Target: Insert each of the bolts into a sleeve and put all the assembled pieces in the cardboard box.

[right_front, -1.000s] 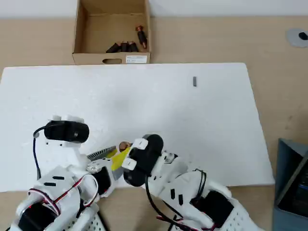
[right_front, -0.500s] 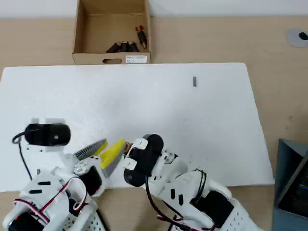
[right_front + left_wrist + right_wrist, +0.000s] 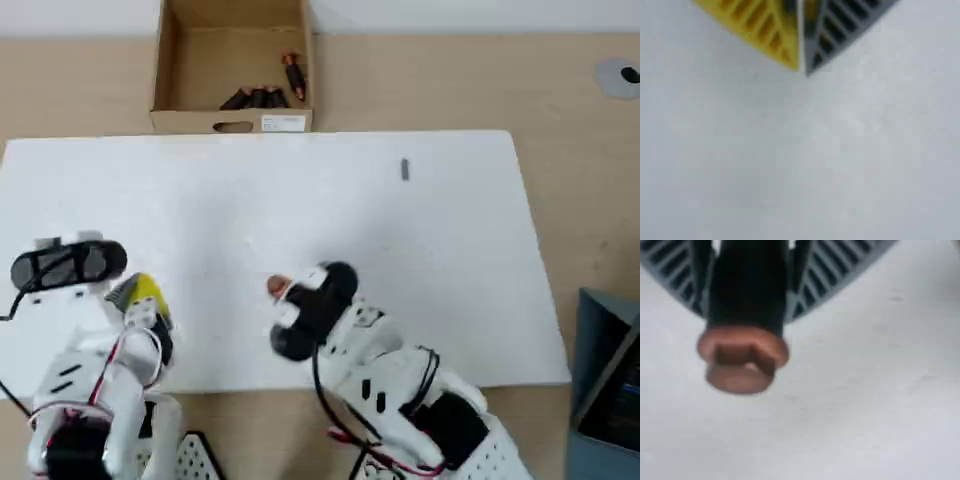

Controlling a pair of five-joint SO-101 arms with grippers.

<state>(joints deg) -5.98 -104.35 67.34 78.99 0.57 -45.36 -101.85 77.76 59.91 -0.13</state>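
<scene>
1. At the near edge of the white board, the right gripper is clamped from both sides on a black sleeve with a copper-coloured bolt already inside it. Only the bolt head sticks out in front of the jaws, just above the board.
2. One second ago the left gripper was right against this bolt head. Now it has pulled away to the left side of the board, well apart from the right gripper.
3. The left gripper is closed, its yellow and grey tips touching, and it carries nothing.
4. I judge from this that the insertion of this bolt is finished and the left arm has handed the piece over.
5. The cardboard box stands on the wooden table beyond the far edge of the board. Several assembled pieces already lie in it, near its front wall.
6. The next step is probably to carry the held piece across the board and drop it in the box.
7. One small dark piece lies on the far right part of the board; I cannot tell whether it is a sleeve or a bolt
</scene>
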